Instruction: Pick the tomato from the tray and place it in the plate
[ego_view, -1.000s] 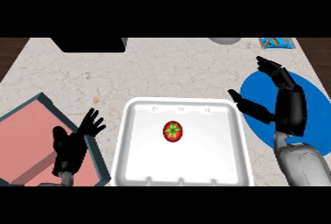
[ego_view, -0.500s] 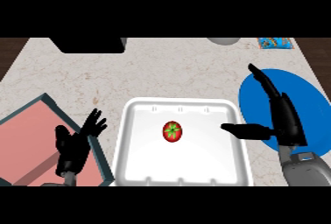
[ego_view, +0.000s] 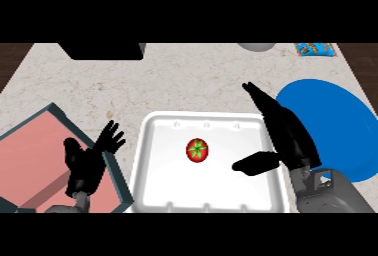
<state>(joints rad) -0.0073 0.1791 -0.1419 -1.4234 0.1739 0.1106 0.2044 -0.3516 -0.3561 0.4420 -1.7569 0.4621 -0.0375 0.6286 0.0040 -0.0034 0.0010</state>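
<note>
A red tomato (ego_view: 197, 150) with a green stem lies near the middle of the white tray (ego_view: 162, 190). The blue plate (ego_view: 332, 125) sits to the tray's right. My right hand (ego_view: 284, 132) is open over the tray's right edge, fingers stretched away from me and thumb pointing left toward the tomato, a short gap from it. It covers part of the plate's left rim. My left hand (ego_view: 87, 160) rests open at the lower left, fingers up, beside the tray's left edge.
A pink board with a grey-blue rim (ego_view: 37, 155) lies at the left under the left hand. A black box (ego_view: 103, 50) stands at the back, a grey object (ego_view: 256, 46) and a blue packet (ego_view: 314, 48) at the back right.
My right hand has moved left from over the plate to the tray's right edge, its thumb nearing the tomato. The left hand and the tomato have stayed put.
</note>
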